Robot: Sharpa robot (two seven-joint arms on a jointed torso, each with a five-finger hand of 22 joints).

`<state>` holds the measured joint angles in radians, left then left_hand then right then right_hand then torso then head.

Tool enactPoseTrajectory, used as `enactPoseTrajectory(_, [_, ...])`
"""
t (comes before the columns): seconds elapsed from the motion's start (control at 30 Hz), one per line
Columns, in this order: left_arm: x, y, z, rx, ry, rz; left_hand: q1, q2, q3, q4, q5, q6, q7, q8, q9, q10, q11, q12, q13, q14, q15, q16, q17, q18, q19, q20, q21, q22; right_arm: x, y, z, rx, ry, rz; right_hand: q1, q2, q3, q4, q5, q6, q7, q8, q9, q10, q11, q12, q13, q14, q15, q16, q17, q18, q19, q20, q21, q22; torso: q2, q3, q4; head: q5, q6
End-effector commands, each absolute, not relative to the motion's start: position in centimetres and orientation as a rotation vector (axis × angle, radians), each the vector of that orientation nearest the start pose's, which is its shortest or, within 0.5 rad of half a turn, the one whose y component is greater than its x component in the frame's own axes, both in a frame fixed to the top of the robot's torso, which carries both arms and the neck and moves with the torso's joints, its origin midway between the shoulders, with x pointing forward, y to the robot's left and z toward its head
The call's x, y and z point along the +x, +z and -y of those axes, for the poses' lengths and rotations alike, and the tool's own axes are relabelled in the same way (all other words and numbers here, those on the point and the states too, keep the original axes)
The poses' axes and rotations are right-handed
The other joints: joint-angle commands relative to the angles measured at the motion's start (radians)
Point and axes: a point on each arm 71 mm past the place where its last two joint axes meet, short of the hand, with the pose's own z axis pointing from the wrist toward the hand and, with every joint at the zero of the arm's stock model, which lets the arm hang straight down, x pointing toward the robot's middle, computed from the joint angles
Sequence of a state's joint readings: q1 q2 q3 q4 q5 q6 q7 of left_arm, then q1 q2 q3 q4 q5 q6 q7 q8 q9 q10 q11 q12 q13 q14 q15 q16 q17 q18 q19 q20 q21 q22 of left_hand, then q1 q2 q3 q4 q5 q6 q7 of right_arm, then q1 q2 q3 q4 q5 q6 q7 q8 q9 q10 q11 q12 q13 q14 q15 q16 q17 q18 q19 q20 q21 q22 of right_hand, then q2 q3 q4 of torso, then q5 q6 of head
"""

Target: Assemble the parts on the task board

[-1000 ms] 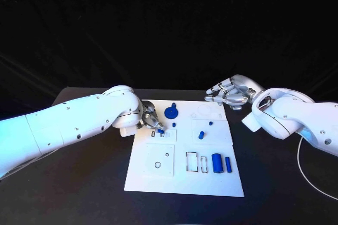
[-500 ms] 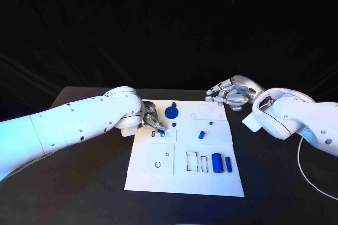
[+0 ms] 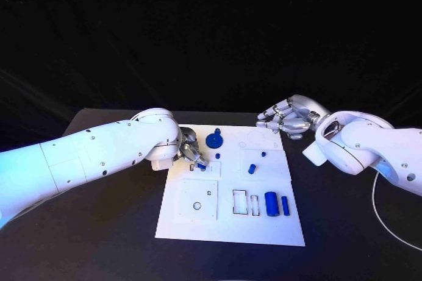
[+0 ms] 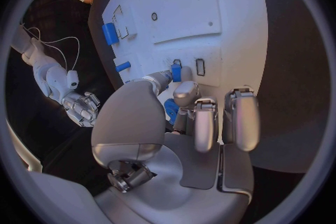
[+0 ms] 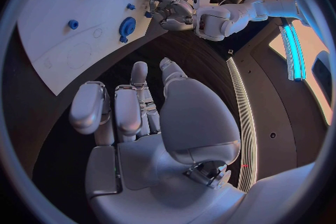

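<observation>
The left hand (image 3: 191, 150) pinches a small blue part (image 4: 176, 72) between thumb and fingertip, its tip at a slot near the task board's (image 3: 202, 223) left edge. The board is a flat white plate with rectangular and round cutouts, lying mid-tabletop (image 3: 105, 244). A blue cylinder (image 3: 271, 203) lies near its right side. The right hand (image 3: 286, 118) hovers beyond the board's far right corner, fingers curled, holding nothing.

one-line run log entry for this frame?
left hand: pinches small blue part at slot on task board | right hand: holds nothing, beside board's far corner
</observation>
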<state>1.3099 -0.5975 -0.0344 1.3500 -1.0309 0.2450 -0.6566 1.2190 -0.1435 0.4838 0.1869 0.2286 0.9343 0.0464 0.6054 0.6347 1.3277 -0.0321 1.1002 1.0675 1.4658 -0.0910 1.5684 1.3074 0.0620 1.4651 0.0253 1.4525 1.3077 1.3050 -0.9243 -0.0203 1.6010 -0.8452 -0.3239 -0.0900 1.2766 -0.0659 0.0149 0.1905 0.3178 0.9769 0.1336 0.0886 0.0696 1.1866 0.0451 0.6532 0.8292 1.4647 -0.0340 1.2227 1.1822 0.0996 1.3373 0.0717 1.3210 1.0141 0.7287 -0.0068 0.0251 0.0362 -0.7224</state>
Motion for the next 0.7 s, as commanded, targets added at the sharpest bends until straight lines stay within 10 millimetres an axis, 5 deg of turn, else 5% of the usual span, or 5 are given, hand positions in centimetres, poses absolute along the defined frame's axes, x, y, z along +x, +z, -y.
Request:
enactPoseTrajectory(0.03, [51.36, -19.49, -14.71, -0.045, -0.288, -2.427, 0.0, 0.01, 0.175, -0.172, 0.007, 0.002, -0.006, 0.006, 0.003, 0.009, 0.0, 0.003, -0.001, 0.105, 0.003, 0.002, 0.263, -0.018, 0.011, -0.001, 0.002, 0.078, 49.09, -13.06, 22.3, 0.417, 0.949, -1.719, -0.008, 0.005, -0.005, 0.0, 0.005, 0.005, 0.001, 0.005, 0.0, 0.007, 0.001, 0.007, 0.001, 0.032, 0.003, -0.003, 0.001, 0.007, -0.003, 0.001, -0.004, 0.001, 0.0, -0.0001, 0.0015, 0.0, 0.0])
enactPoseTrajectory(0.7, [51.18, -19.63, -14.29, -0.015, -0.282, -2.443, -0.034, 0.01, 0.194, -0.175, 0.043, 0.008, -0.008, 0.013, 0.012, 0.019, -0.001, 0.01, 0.005, 0.105, 0.003, 0.002, 0.263, -0.018, 0.012, -0.002, 0.002, 0.081, 49.08, -13.1, 22.38, 0.42, 0.95, -1.721, -0.007, 0.006, -0.005, 0.0, 0.006, 0.005, 0.001, 0.005, 0.001, 0.007, 0.001, 0.007, 0.0, 0.032, 0.002, -0.004, 0.0, 0.008, -0.004, 0.001, -0.004, 0.0, 0.0, 0.0001, 0.0013, 0.002, -0.005])
